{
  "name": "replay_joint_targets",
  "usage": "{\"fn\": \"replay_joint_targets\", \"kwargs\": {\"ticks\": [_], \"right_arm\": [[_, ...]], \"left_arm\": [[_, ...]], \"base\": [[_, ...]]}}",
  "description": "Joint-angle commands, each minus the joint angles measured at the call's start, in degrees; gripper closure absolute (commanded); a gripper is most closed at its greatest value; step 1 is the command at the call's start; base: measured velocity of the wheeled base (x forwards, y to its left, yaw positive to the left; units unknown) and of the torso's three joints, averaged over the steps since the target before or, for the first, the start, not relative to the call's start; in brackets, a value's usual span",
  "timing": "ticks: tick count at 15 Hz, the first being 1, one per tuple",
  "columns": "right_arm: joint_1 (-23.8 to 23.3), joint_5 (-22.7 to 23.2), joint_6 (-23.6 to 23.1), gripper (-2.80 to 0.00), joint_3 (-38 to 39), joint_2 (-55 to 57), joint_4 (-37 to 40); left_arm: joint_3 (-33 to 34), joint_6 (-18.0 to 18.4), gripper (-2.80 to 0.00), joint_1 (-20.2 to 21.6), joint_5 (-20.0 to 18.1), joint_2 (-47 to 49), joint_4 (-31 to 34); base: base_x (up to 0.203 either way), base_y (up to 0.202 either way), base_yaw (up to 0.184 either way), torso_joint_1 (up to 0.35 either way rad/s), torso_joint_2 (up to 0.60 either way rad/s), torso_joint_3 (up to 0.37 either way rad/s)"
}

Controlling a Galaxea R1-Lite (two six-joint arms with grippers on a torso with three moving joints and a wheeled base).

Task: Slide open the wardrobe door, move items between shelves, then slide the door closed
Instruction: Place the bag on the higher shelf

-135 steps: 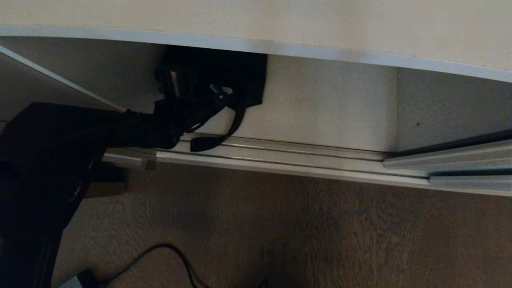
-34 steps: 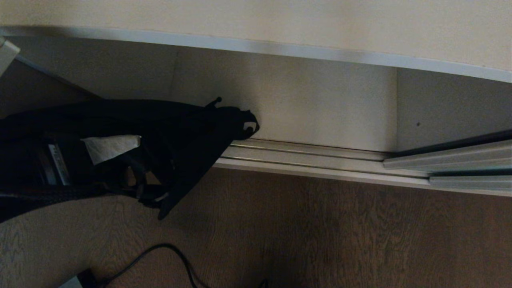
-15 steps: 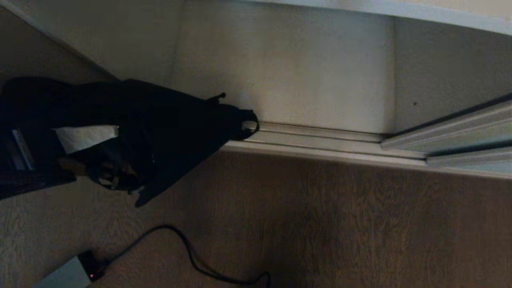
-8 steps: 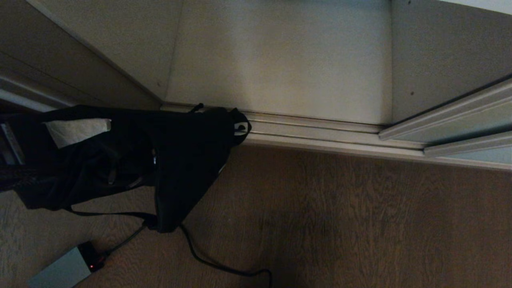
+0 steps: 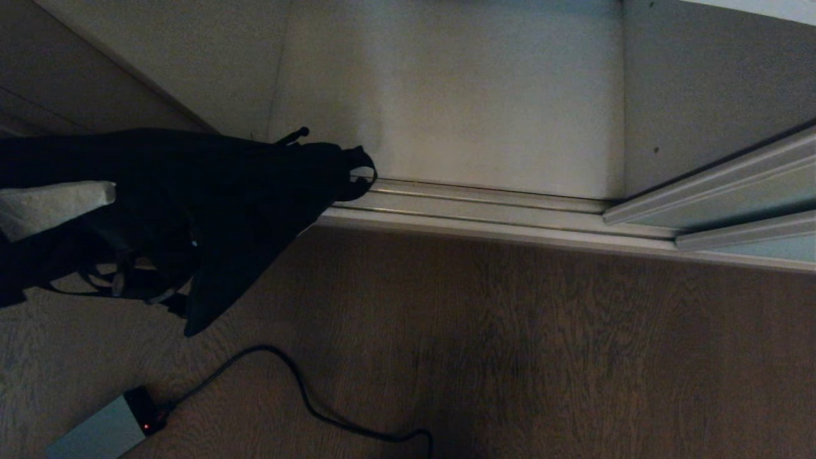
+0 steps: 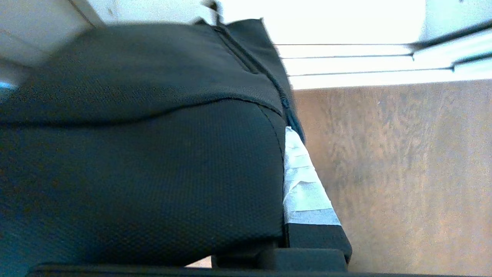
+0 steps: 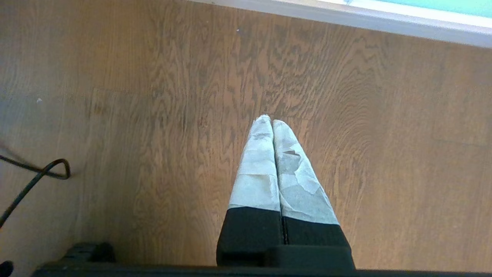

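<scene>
Clearly the left gripper [image 6: 286,161] pinches the black bag [image 6: 146,154], which drapes over it.

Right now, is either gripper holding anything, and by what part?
The left gripper is shut on the black bag, which hangs from it above the floor; which part it pinches cannot be told. The right gripper is shut on nothing.
</scene>
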Motion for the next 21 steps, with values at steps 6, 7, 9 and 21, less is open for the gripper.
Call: {"fn": "replay_joint_targets", "kwargs": {"ticks": [6, 7, 9, 21], "right_arm": [[0.06, 0.04, 0.0, 0.0, 0.0, -0.29, -0.03], [0.06, 0.04, 0.0, 0.0, 0.0, -0.29, -0.03], [0.06, 0.04, 0.0, 0.0, 0.0, -0.29, -0.03], [0.06, 0.04, 0.09, 0.0, 0.0, -0.29, -0.03]], "left_arm": [[-0.57, -0.99, 0.0, 4.37, -5.45, -3.29, 3.02], [-0.63, -1.56, 0.0, 4.31, -5.51, -3.27, 4.07], [-0.6, -2.73, 0.0, 4.31, -5.53, -3.2, 5.46], [-0.45, -5.19, 0.0, 4.31, -7.03, -3.25, 13.55]], "base": [[0.0, 0.0, 0.0, 0.0, 0.0, 0.0], [0.0, 0.0, 0.0, 0.0, 0.0, 0.0], [0.0, 0.0, 0.0, 0.0, 0.0, 0.0], [0.0, 0.0, 0.0, 0.003, 0.0, 0.184]]}}
